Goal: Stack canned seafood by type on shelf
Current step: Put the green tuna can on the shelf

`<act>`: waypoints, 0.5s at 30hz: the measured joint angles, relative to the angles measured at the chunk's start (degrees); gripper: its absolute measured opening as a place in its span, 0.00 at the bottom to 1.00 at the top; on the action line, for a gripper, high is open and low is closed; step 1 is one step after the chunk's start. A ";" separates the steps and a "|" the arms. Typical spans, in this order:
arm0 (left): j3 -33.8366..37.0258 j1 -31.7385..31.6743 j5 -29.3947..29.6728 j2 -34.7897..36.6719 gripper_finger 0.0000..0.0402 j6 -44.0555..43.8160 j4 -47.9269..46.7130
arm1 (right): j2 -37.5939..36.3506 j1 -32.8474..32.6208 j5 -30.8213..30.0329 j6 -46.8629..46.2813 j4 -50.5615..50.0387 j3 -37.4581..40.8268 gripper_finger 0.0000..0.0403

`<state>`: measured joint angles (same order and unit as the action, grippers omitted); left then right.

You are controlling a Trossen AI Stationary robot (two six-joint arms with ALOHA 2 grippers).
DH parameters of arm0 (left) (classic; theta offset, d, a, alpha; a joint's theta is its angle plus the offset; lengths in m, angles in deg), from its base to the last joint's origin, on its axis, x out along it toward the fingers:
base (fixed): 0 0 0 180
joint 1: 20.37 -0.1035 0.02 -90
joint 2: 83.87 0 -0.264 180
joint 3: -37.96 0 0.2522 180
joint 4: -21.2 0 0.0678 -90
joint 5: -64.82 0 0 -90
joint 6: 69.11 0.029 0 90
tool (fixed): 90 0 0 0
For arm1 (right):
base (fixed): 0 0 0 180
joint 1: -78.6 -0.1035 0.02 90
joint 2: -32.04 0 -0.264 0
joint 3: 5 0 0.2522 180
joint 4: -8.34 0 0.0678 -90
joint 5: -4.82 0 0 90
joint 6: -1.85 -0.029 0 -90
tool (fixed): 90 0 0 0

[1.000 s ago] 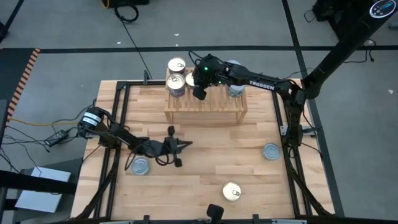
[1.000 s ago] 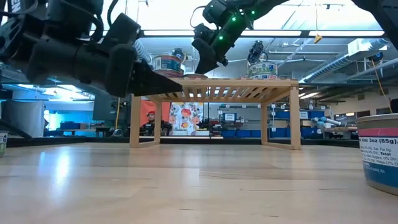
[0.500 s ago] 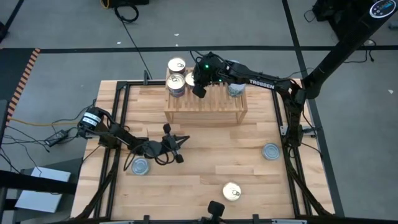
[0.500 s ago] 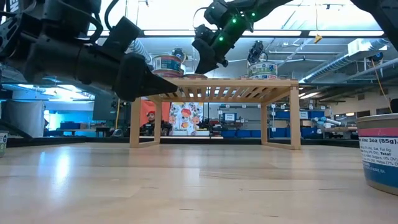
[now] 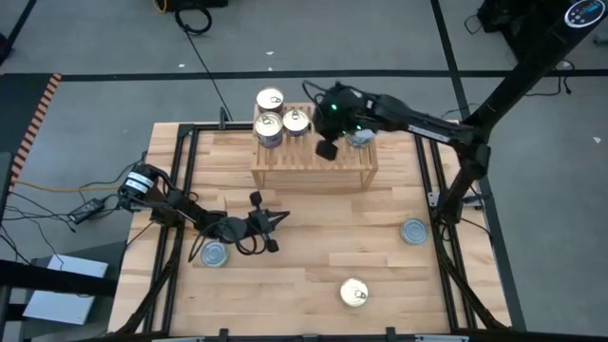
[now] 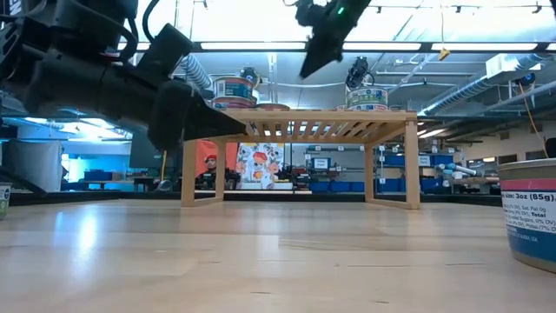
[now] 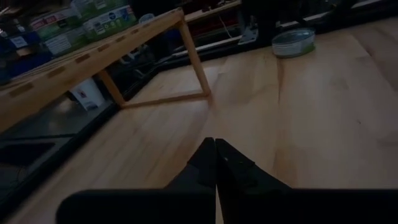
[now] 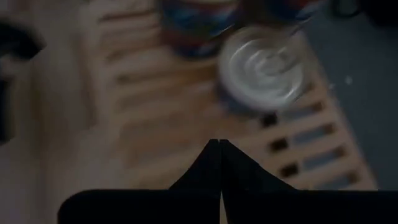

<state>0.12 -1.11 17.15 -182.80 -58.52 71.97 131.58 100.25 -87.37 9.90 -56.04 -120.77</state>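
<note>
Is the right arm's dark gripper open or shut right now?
Shut and empty: the right gripper shows its fingers pressed together above the slatted wooden shelf.

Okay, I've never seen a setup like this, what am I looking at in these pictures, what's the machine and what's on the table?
Two robot arms work at a wooden table. One camera looks down from above, one sits at table height, and one rides on each wrist. A wooden shelf stands at the far side with tins on top: a gold-topped group and a silver-topped one. Three more tins lie on the table: silver, silver, gold. The right gripper hovers above the shelf, the left gripper low over the table. Both are shut and hold nothing.
</note>
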 joint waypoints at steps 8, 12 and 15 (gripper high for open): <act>0.00 1.62 -2.38 0.00 0.00 0.35 -0.14 | -5.77 -11.56 -5.87 -6.97 -16.62 0.01 0.01; 0.00 2.35 -4.13 0.00 0.00 0.70 -0.17 | -6.19 -18.77 -9.68 -12.44 -20.95 0.01 0.01; 0.00 2.83 -4.28 0.00 0.00 1.05 -0.17 | -6.19 -23.93 -10.25 -15.71 -20.77 2.30 0.01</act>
<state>0.12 1.71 12.87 -182.80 -57.47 71.80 125.38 76.33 -97.62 -5.81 -76.80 -118.47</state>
